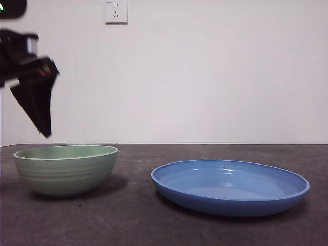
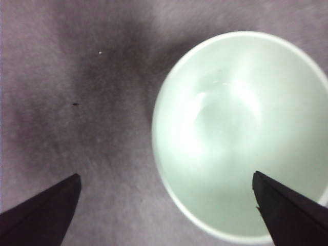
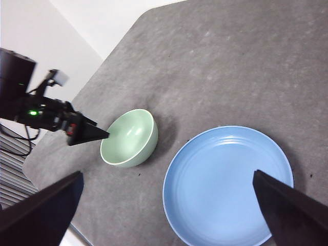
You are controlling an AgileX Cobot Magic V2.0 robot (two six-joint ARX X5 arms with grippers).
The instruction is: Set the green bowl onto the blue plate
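Note:
The green bowl [image 1: 65, 171] stands upright on the left of the dark table, with nothing in it. Above its left rim hangs my left gripper [image 1: 40, 110], open and clear of the bowl. In the left wrist view the left gripper [image 2: 166, 179] straddles the rim of the green bowl [image 2: 241, 133], one jaw over the inside, the other over bare table. The blue plate [image 1: 230, 187] lies to the right, apart from the bowl. My right gripper [image 3: 167, 177] is open high above, looking down on the blue plate [image 3: 228, 184], the green bowl [image 3: 130, 138] and the left gripper [image 3: 89, 134].
A white wall socket [image 1: 116, 11] sits on the wall behind. In the right wrist view the table's rounded edge [image 3: 61, 205] runs close to the bowl's side, with cables [image 3: 15, 143] beyond it.

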